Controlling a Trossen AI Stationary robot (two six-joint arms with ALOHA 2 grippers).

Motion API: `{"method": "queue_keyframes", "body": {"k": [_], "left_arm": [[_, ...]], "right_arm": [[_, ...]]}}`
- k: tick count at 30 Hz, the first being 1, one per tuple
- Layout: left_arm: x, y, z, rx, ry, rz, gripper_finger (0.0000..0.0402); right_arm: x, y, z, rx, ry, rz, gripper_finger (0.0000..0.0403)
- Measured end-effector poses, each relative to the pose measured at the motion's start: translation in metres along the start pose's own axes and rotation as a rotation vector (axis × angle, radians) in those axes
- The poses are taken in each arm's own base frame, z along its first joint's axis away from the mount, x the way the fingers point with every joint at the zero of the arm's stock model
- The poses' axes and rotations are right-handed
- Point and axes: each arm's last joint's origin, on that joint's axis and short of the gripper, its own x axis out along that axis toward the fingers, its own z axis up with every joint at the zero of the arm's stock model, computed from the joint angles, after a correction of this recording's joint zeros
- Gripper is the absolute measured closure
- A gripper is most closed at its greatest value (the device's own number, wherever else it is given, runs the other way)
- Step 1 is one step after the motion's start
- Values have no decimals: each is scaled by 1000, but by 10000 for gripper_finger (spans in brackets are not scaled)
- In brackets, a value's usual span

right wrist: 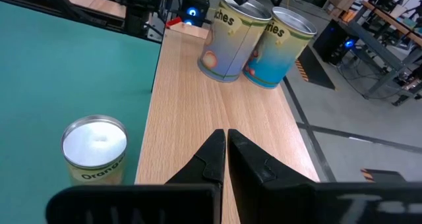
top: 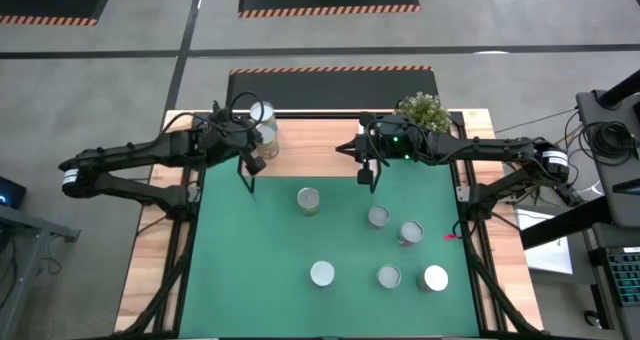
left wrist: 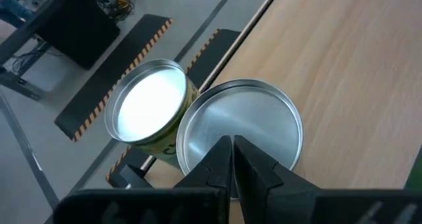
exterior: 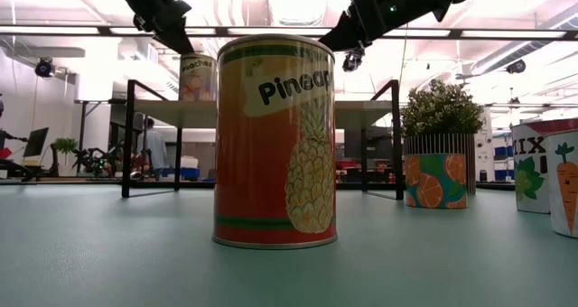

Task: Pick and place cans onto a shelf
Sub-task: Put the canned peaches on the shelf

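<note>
A peach can and a cherry can sit on the shelf already, both hands hovering shut, empty, presumably between picks.

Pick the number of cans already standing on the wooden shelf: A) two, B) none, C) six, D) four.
A: two cans stand side by side at one end of the shelf, with the shut left gripper just above them; the other six are down on the green mat.

Overhead, table-level, two wrist views
</note>
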Motion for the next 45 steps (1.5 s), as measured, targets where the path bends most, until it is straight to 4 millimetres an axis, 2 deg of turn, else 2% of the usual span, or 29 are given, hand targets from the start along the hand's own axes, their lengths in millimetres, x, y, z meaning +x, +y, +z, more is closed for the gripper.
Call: {"method": "queue_keyframes", "body": {"k": [21, 27, 36, 45], "left_arm": [[-8, 4, 2, -47, -54, -7, 402], [-19, 0, 8, -53, -98, -66, 402], [-3, -10, 1, -28, -43, -32, 402], [3, -11, 2, -66, -38, 50, 402]], "right_arm": [[0, 0, -1, 4, 7, 3, 394], [0, 1, -2, 6, 18, 8, 394], [0, 1, -2, 6, 18, 8, 394], [0, 1, -2, 6, 18, 8, 394]]}}
